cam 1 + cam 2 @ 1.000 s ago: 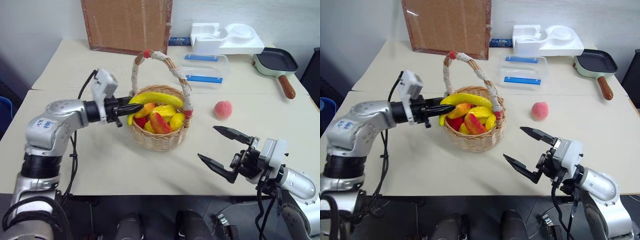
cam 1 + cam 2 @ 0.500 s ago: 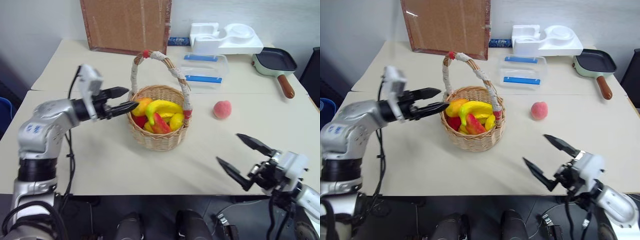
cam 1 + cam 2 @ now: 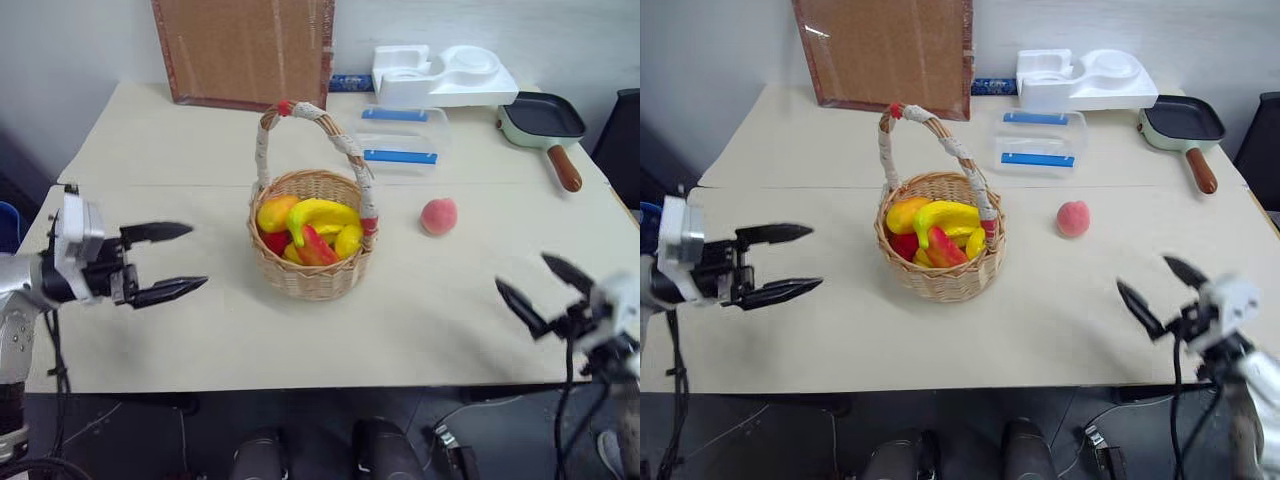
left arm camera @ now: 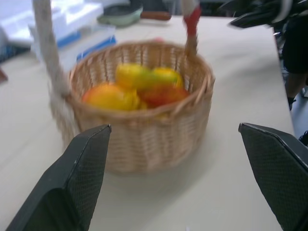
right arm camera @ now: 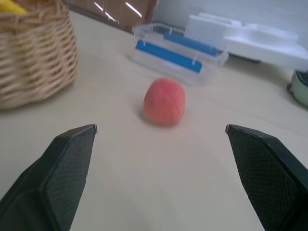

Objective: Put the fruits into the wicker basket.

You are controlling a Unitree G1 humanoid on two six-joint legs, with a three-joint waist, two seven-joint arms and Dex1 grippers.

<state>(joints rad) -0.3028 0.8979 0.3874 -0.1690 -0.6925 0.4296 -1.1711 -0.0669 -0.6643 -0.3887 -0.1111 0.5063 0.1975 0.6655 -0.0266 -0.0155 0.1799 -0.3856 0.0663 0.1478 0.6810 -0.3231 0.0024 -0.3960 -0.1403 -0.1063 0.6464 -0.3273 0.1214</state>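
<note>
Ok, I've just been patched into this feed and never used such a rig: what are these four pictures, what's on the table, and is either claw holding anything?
This is a two-armed humanoid robot. The two wide pictures come from its head, looking down over a beige table. The other two come from cameras on its wrists, looking out between each claw's own black fingers.

The left gripper is open and empty, off to the side of the wicker basket. The yellow banana already lies in that basket with other toy fruit. The right gripper is also open and empty; its wrist camera faces the peach, which sits on the table outside the basket.

Farther back are a clear plastic box with blue strips, a white foam tray, a green pan and a brown board leaning on the wall.
</note>
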